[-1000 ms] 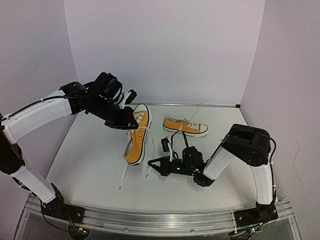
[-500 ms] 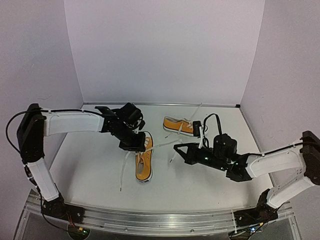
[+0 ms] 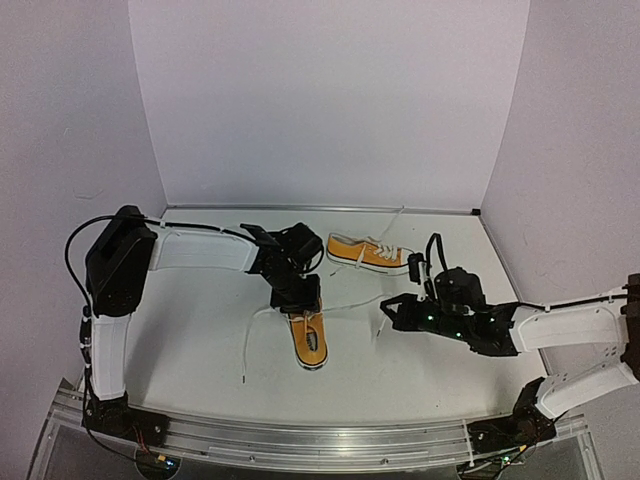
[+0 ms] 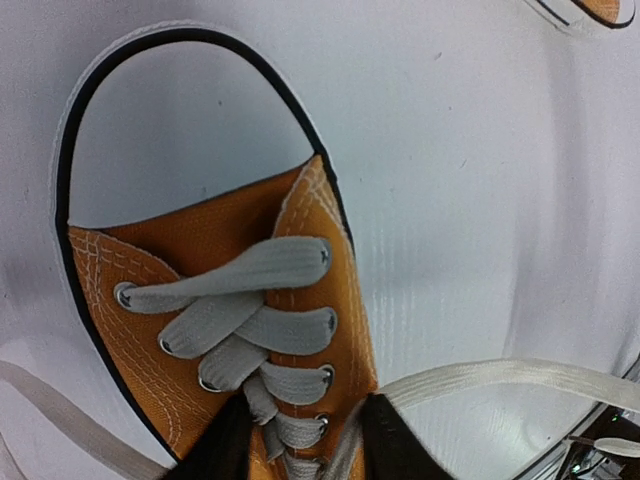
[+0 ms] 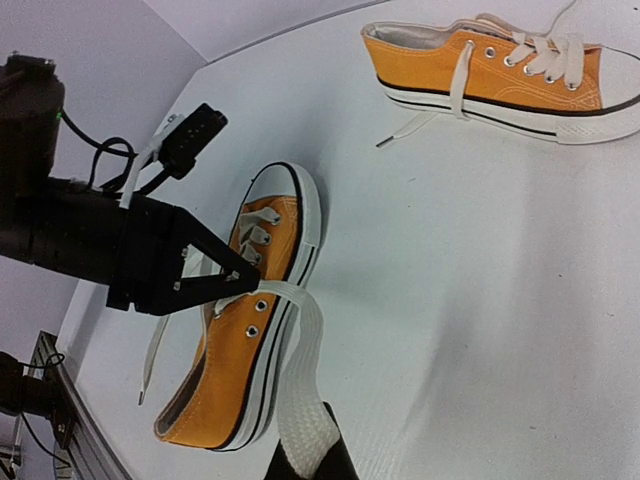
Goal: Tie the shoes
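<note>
I see the near shoe [image 3: 311,340], an orange-yellow canvas low-top with a white sole, a white toe cap edged in black, and flat white laces crossed through metal eyelets. The far shoe [image 3: 370,252] matches it. The near shoe stands on its sole directly under the left gripper [image 5: 250,272]. Its long axis runs away from the arm bases with a slight lean, toe at the far end and open heel nearest me. The far shoe sits upright beyond both grippers, well apart from the first, its long axis lying across the table [image 3: 180,340] with the toe to the right. The left gripper's fingers [image 4: 228,445] stand apart, astride the lacing, and I cannot tell whether they touch it. One lace [image 5: 300,340] runs from the eyelets rightward to the right gripper [image 5: 305,455], whose jaws are closed on it, low over the table beside the shoe. The other lace end [image 3: 247,350] trails loose to the left gripper's left, toward the near edge.
</note>
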You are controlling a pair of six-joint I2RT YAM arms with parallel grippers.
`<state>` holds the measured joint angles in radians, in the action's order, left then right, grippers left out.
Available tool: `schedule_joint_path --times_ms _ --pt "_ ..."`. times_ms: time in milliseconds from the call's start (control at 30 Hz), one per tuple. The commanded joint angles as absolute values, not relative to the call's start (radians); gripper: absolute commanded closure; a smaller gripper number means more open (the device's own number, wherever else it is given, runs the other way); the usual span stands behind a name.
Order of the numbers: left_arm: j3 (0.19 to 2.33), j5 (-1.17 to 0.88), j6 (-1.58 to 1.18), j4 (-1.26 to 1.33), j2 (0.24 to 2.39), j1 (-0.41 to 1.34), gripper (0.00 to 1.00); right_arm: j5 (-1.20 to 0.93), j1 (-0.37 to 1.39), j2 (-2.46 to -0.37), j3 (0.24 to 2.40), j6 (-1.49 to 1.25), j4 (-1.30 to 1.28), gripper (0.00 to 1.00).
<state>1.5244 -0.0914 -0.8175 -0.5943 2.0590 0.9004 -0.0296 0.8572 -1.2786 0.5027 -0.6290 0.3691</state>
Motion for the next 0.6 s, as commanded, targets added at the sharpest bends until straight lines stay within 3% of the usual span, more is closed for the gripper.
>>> schedule_joint_path --times_ms 0,33,133,300,400,567 --pt "1.54 -0.019 -0.729 -0.593 1.97 0.902 0.42 -0.081 0.84 -1.236 0.498 -0.635 0.355 1.0" --pt "1.508 -0.012 -0.71 -0.603 1.931 0.901 0.32 -0.089 0.838 -1.239 0.499 -0.629 0.353 1.0" --pt "1.325 -0.009 -0.67 -0.58 1.759 0.893 0.19 -0.118 0.837 -1.274 0.504 -0.616 0.35 1.0" --pt "1.044 -0.017 -0.681 -0.524 1.505 0.847 0.12 -0.176 0.836 -1.363 0.531 -0.605 0.367 1.0" --pt "0.914 -0.044 -0.674 -0.503 1.446 0.8 0.12 -0.21 0.837 -1.392 0.549 -0.611 0.377 1.0" --pt "0.86 -0.01 -0.651 -0.534 1.495 0.793 0.32 -0.231 0.837 -1.406 0.56 -0.617 0.376 0.96"
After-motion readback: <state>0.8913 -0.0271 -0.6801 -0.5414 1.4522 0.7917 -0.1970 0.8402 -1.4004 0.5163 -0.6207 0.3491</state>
